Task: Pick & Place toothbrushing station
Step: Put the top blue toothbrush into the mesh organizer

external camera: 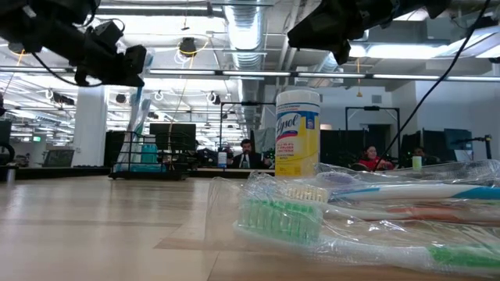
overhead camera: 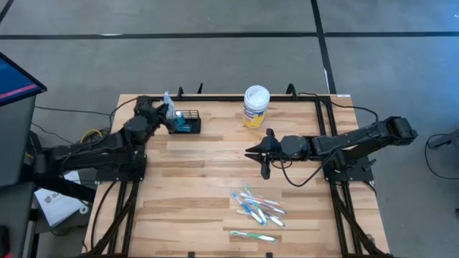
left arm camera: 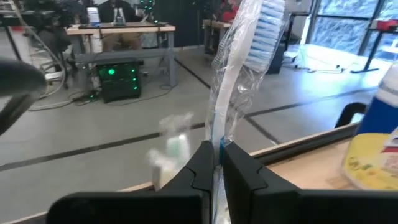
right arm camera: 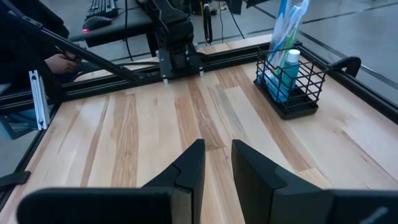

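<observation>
The toothbrushing station, a small black wire basket (overhead camera: pixel 186 122), stands at the table's far left with toothbrushes and a teal tube (right arm camera: pixel 287 73) upright in it. My left gripper (overhead camera: pixel 171 115) is at the basket's left end, shut on a plastic-wrapped toothbrush with blue bristles (left arm camera: pixel 263 25). My right gripper (overhead camera: pixel 262 153) hovers open over the middle of the table, nothing between its fingers (right arm camera: pixel 217 167). Several more wrapped toothbrushes (overhead camera: pixel 258 206) lie flat near the front edge. My left gripper pinches the wrapped toothbrush's handle (left arm camera: pixel 218 144) between its two fingers. The fingers come about level from the table's left and lie across the brush. The brush stands nearly upright, bristle head above the fingers, lifted clear of the table.
A white-lidded yellow-labelled round tub (overhead camera: pixel 255 106) stands at the far edge, between the basket and my right arm. Black frame rails (overhead camera: pixel 244 96) run along the table's far edge. Bare wood (overhead camera: pixel 201 165) lies between the two arms.
</observation>
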Robot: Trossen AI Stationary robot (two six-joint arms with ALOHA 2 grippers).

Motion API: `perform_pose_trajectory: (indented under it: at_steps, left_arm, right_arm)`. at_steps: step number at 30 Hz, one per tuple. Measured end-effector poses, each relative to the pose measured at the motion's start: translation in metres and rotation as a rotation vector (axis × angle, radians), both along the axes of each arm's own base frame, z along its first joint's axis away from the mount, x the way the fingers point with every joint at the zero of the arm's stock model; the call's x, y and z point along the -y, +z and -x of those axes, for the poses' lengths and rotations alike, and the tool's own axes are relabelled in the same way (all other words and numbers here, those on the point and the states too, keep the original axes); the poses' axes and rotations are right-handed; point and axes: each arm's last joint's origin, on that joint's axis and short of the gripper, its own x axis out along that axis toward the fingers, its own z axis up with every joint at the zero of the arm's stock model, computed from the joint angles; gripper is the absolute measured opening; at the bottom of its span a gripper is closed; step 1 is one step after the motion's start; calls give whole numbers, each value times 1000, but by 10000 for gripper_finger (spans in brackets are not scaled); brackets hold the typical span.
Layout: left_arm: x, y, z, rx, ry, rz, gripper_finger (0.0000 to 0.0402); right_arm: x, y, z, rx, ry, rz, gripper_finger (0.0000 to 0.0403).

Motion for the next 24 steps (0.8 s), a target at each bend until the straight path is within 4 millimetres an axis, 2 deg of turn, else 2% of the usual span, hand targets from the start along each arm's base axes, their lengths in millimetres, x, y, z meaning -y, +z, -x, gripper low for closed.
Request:
perform_pose_trajectory:
  at_steps: [6, 14, 24]
  left_arm:
    - [-5, -19, 4, -34, 9, 4, 6]
    - [-5, -11, 3, 12, -20, -53, 6]
    - [-7, -12, 3, -11, -6, -71, 6]
  right_arm:
    - [0, 0, 0, 0, 0, 0, 71]
    - [0, 0, 0, 0, -1, 0, 71]
    - [0, 0, 0, 0, -1, 0, 71]
